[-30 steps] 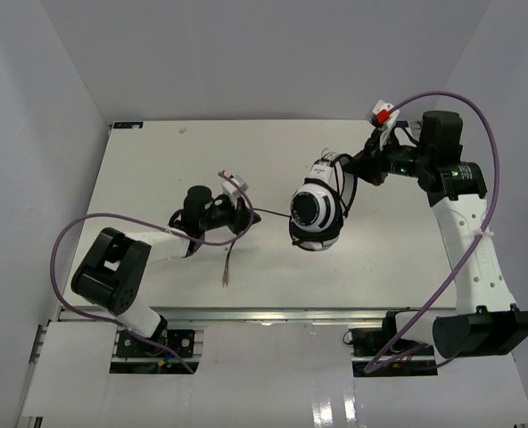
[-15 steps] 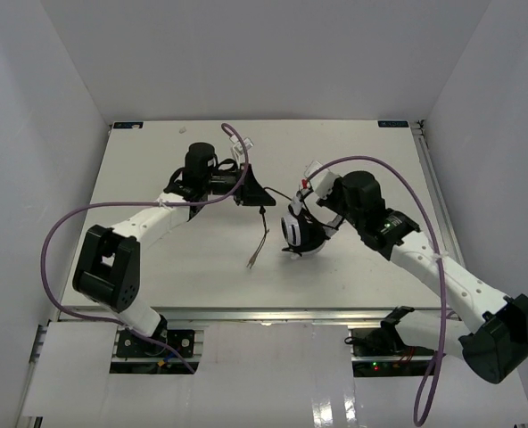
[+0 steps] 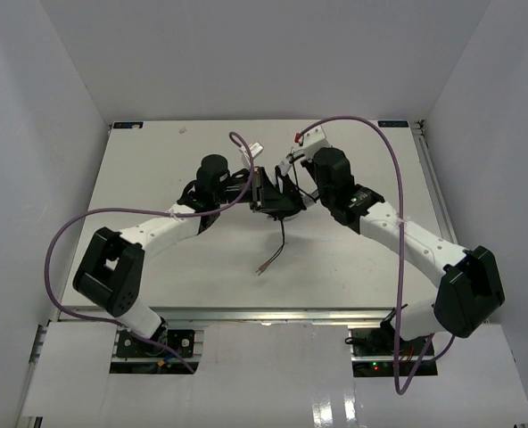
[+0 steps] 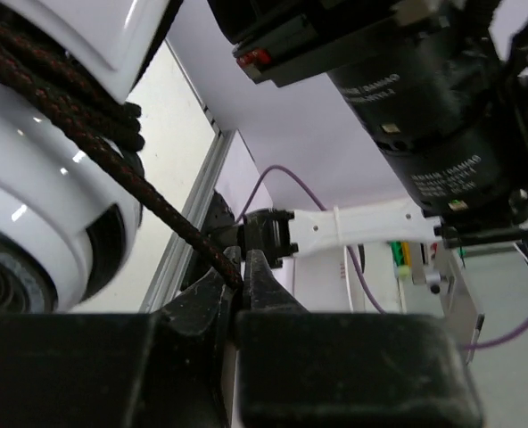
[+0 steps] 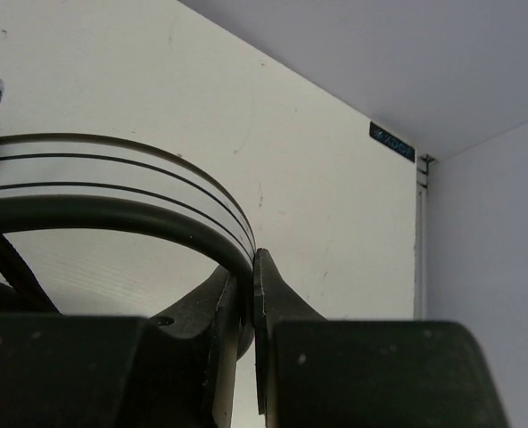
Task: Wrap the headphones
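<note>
Headphones point(image 3: 271, 196), held at mid-table between the two arms. Nearest the arm bases, the loose tail of the braided cable point(image 4: 103, 152) trails down, and its plug end point(image 3: 260, 267) hangs free above the table point(image 3: 157, 160). Above it, the left gripper point(image 4: 243, 267) has its fingers pinched almost together on the cable just below the white ear cup point(image 4: 41, 169), across which several turns already lie. Just beyond, the right gripper point(image 5: 249, 267) is clamped tight on the striped headband point(image 5: 139, 174) and carries the set. Whether any part of the set rests on the table cannot be told.

Step in hand, as judged: laying a further turn of cable around the cup. To do it well, the right gripper should hold the headband steady while the left lets the cable slide under light tension. Each turn should sit snug beside the last so that none slips off the cup. The two wrists are close together and need room to pass without striking.
</note>
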Action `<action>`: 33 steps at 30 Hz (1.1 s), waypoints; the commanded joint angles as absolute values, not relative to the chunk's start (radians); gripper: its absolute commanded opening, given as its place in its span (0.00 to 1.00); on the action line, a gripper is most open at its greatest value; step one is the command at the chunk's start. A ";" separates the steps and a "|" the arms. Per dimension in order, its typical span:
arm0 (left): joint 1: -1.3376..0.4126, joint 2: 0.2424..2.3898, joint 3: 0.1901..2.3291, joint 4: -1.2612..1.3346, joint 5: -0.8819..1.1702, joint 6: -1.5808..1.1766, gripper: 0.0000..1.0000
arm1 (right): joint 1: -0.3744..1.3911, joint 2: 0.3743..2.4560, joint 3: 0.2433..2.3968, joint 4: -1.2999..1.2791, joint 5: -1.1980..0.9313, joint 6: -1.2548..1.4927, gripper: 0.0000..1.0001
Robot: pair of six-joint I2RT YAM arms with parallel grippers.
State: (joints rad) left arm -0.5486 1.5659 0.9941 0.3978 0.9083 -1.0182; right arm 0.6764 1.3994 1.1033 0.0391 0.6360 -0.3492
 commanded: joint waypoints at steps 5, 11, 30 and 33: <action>-0.649 1.649 1.102 0.345 0.564 -0.962 0.35 | 0.617 1.493 1.291 -0.127 0.560 0.015 0.08; -0.640 1.785 1.193 0.244 0.486 -0.806 0.49 | 0.521 1.596 1.284 -0.158 0.381 0.136 0.08; -0.671 1.926 1.340 -0.059 0.468 -0.570 0.98 | 0.321 1.885 1.458 -0.243 0.110 0.242 0.08; -0.678 1.915 1.331 -0.101 0.489 -0.565 0.98 | 0.318 1.898 1.475 -0.254 0.126 0.242 0.08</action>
